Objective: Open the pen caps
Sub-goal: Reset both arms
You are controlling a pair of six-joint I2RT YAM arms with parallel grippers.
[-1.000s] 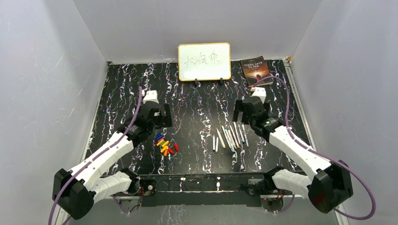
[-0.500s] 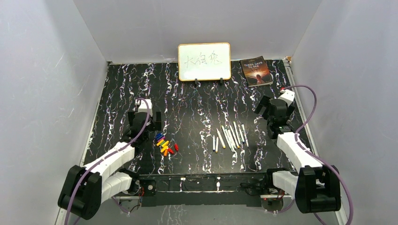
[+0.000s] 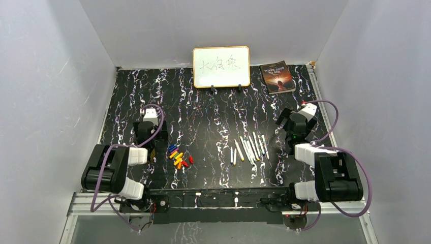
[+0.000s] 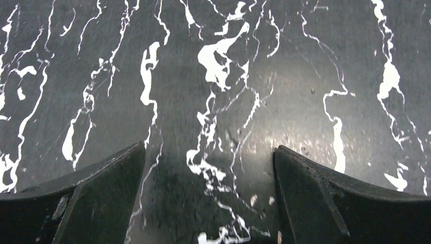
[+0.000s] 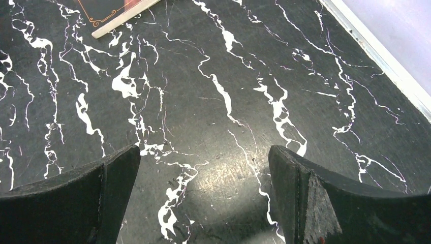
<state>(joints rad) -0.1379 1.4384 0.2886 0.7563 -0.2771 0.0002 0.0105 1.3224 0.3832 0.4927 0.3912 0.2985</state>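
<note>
The pen caps, several small red, yellow, orange and blue pieces, lie in a loose pile left of the table's middle. Several white pens lie uncapped side by side to the right of the middle. My left gripper hangs left of the caps with its arm folded back; in the left wrist view it is open over bare marble. My right gripper hovers right of the pens and a little beyond them; in the right wrist view it is open with only table between the fingers. Neither touches anything.
A small whiteboard stands at the back centre. A book lies at the back right, its corner showing in the right wrist view. The table's pale right rim runs close beside the right gripper.
Both arms have folded back toward their bases. The left gripper drew away from the caps to the left, the right gripper moved away from the pens toward the right edge. Both stayed open.
</note>
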